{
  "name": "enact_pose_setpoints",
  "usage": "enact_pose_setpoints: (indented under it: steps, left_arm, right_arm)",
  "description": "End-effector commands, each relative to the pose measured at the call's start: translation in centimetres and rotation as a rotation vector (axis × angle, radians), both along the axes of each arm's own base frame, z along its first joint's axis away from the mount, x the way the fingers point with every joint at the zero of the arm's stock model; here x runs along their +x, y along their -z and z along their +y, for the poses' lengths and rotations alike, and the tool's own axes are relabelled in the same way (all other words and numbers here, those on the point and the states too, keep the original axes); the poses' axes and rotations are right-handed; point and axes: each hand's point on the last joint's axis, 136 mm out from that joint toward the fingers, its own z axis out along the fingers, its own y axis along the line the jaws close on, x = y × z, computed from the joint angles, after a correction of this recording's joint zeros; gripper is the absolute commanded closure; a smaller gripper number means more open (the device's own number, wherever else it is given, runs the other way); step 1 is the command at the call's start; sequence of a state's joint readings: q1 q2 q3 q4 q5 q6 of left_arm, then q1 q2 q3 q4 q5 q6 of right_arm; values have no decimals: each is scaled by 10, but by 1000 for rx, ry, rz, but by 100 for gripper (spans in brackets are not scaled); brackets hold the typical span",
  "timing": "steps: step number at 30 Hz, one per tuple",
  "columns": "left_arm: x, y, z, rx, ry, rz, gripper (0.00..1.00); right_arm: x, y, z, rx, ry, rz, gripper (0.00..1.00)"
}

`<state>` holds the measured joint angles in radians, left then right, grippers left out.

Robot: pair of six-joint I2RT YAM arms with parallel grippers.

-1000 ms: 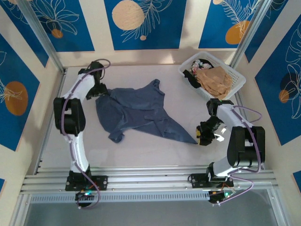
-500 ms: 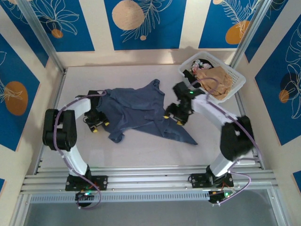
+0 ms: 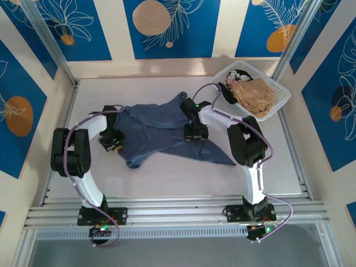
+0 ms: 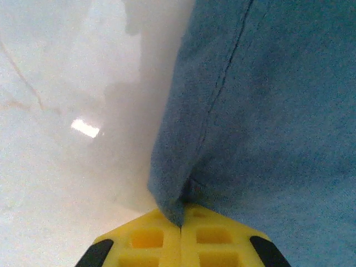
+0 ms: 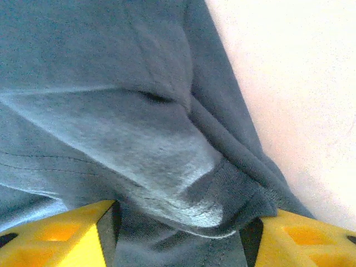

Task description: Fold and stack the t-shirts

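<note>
Centrally, on the pale white table [image 3: 167, 178], lies the dusty slate-blue fabric t-shirt [image 3: 161, 130], spread but rumpled, with one pointed corner trailing toward the right arm's base side and a short sleeve hanging toward the near edge; it is unfolded and lies alone on the table.

The left gripper [image 3: 113, 142] sits at the t-shirt's left edge; in the left wrist view its yellow fingers [image 4: 147, 239] are pressed together with no gap, and a puckered bit of the shirt's hem is pinched between their tips; a stitched seam runs up the cloth away from the pinch, and bare table shows to the left of it.

The right gripper [image 3: 196, 132] is down on the t-shirt's right half, near the middle of the table; in the right wrist view its yellow fingers [image 5: 55, 236] stand well apart, one at each lower corner, with a raised, rolled fold of the shirt lying in the space between them; the cloth fills that gap, yet the fingers are not drawn in on it.

At the far right corner stands the white plastic lattice basket [image 3: 280, 103], apart from the t-shirt; a crumpled tan cloth [image 3: 255, 95] lies in it, with other small items behind that are too small to tell.
</note>
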<state>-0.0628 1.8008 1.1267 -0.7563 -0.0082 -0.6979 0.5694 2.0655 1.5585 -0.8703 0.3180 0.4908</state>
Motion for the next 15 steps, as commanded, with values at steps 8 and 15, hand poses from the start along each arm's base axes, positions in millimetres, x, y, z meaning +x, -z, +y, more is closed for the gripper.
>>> enact_pose_setpoints:
  steps: [8,15]
  left_arm:
    - [5,-85,29,170,52,-167,100]
    - [-10,-120,36,207,48,-215,100]
  right_arm:
    - [18,-37,-6,8,30,-78,100]
    - [5,-60,-27,201,198,45,100]
